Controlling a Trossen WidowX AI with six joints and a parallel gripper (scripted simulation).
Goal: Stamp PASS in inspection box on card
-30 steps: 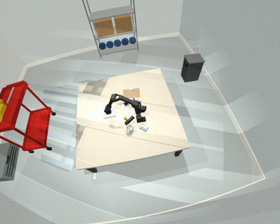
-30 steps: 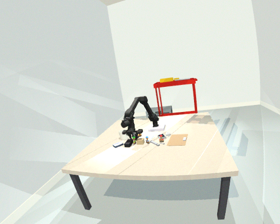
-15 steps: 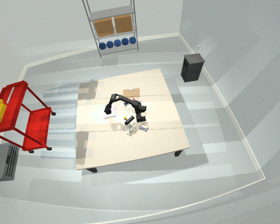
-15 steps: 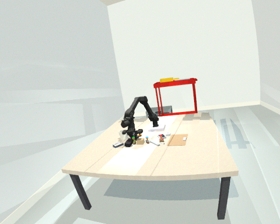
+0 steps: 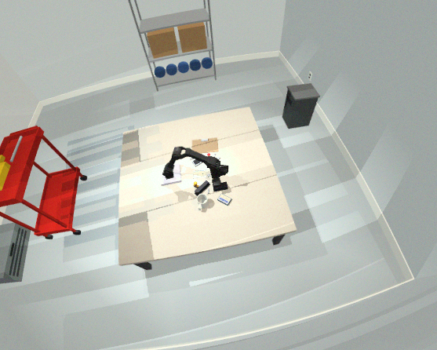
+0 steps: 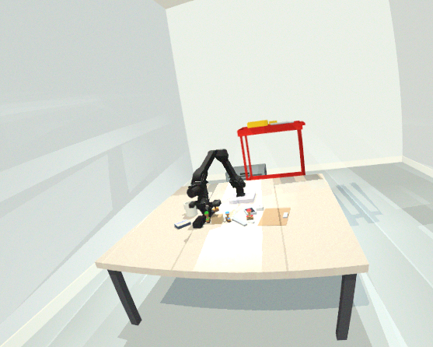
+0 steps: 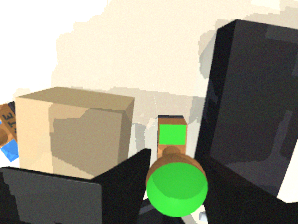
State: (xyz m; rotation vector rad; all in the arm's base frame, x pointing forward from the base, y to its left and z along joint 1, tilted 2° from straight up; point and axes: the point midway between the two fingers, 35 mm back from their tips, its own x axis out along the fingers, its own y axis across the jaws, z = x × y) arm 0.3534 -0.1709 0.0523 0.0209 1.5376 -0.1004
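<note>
My gripper point(image 6: 207, 212) point(image 7: 175, 158) is low over the bench, shut on a green-topped stamp point(image 7: 177, 189) point(image 6: 207, 219). In the wrist view one black finger is on each side of its wooden handle; its base with a green label shows beyond the knob. Its print face is hidden, and no word on it is readable. I cannot tell whether it touches the bench. A dark ink pad point(image 5: 197, 162) point(image 6: 249, 210) lies by a red-topped stamp point(image 6: 249, 216) point(image 5: 209, 154). A pale card point(image 5: 200, 173) lies near the middle; its box is too small to make out.
A tan block point(image 7: 75, 135) point(image 6: 217, 219) is just left of the held stamp in the wrist view, a tall black block point(image 7: 250, 100) point(image 6: 198, 222) just right. A blue-topped stamp point(image 6: 228, 214) point(image 7: 10, 150), a yellow-topped stamp point(image 5: 195, 184), a white mug point(image 5: 202, 199) and a clipboard point(image 5: 198, 147) stand or lie around.
</note>
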